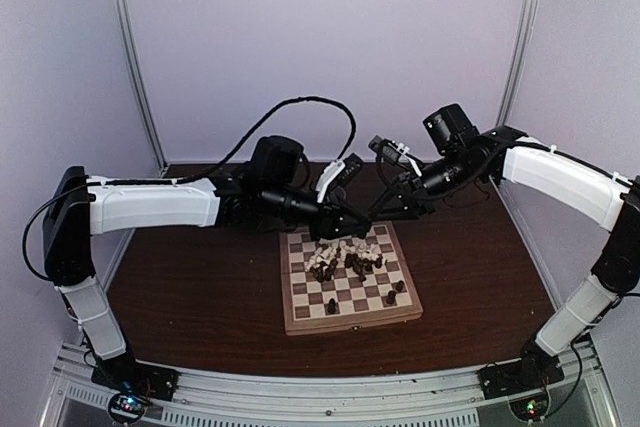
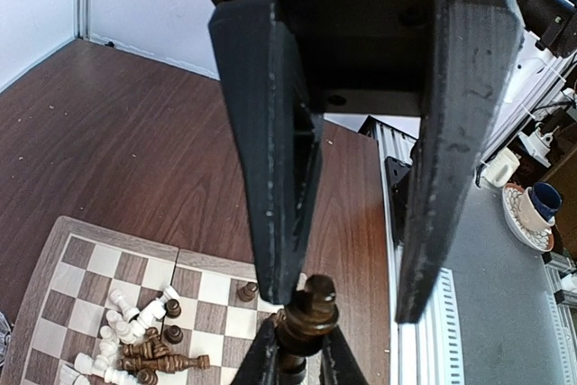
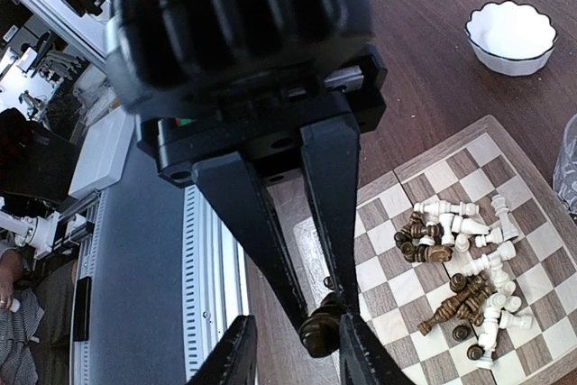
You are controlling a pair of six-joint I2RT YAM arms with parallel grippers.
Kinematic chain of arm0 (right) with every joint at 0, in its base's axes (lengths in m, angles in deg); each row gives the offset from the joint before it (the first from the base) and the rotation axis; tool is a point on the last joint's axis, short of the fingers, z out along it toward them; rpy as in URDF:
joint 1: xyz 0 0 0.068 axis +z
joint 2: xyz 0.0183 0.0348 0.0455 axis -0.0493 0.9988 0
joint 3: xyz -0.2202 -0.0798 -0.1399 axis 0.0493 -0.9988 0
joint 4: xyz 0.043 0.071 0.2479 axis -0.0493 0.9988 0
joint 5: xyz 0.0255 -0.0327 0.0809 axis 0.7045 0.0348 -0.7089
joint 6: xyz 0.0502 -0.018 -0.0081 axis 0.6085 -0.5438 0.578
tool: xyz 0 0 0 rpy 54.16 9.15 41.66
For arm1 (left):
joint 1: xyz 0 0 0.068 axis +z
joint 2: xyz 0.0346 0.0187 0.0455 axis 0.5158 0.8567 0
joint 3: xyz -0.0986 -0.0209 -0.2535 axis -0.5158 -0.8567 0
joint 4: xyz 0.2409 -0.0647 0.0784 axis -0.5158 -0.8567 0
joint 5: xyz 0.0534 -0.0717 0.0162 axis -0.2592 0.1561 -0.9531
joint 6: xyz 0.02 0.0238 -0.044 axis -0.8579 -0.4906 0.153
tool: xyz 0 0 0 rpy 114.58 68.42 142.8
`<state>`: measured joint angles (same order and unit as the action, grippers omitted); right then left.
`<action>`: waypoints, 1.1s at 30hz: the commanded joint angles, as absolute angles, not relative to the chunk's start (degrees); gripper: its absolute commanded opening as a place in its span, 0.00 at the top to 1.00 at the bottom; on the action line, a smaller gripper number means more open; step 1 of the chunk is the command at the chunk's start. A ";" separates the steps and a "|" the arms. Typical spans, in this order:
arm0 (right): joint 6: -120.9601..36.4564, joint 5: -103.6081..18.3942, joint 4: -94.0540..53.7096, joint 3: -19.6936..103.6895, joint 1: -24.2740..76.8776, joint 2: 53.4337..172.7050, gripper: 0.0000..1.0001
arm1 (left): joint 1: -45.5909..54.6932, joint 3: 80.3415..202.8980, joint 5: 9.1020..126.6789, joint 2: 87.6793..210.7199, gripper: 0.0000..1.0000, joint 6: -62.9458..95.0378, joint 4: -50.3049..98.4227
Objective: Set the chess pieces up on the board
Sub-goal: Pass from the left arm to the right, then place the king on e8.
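**A:** How far along is the set-up?

**B:** Barely started, I'd say. The board sits in the middle of the counter. Most of the chess pieces lie in a mixed heap, dark and white together, tipped over on its middle and far squares. Only a few dark ones stand upright on the near half. No row is filled on either side.

**A:** Is anything being held?

**B:** One dark piece is up in the air over the far edge of the board, where the two arms meet. The right jaws are still closing in on it. The left jaws are drawn in narrow about its head, but I can't tell whether they actually pinch it.

**A:** So what's left?

**B:** Nearly everything, by my reckoning. Both colours need sorting, and each piece needs standing on its own square.

**A:** And around the board?

**B:** The counter is dark brown wood. A white bowl sits near one corner of the board, though I can't tell which corner. A metal rail runs along the near edge and carries the arm bases. Pale walls close off the back, with a metal post at the far left. A black cable loops above the left side.
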<state>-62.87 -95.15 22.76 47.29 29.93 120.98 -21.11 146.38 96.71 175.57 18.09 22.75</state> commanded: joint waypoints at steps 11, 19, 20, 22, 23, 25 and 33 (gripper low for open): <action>-61.20 -90.20 20.84 45.35 30.79 120.81 0.82 | -20.77 146.38 97.42 174.08 0.87 18.92 29.84; -61.88 -85.37 20.38 45.32 30.84 119.93 0.98 | -20.78 146.53 93.33 174.26 0.68 18.17 27.35; -62.15 -84.66 20.52 45.48 30.84 119.96 0.98 | -20.79 146.53 92.76 173.99 0.65 17.45 26.42; -63.12 -83.59 21.42 46.19 30.84 120.05 0.99 | -20.80 146.33 91.72 172.81 0.60 15.36 23.80; -63.53 -83.32 21.71 46.51 30.88 120.12 0.99 | -20.80 146.20 91.17 171.97 0.58 13.85 22.53; -64.16 -82.75 22.15 46.92 30.90 120.33 0.99 | -20.79 146.09 89.71 170.12 0.56 11.08 17.15; -71.43 -73.48 25.29 46.95 37.75 122.42 0.99 | -20.44 146.07 75.95 160.08 0.51 6.34 5.25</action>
<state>-66.10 -80.24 22.72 45.82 33.27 121.26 -20.96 145.92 85.45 165.32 9.09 9.25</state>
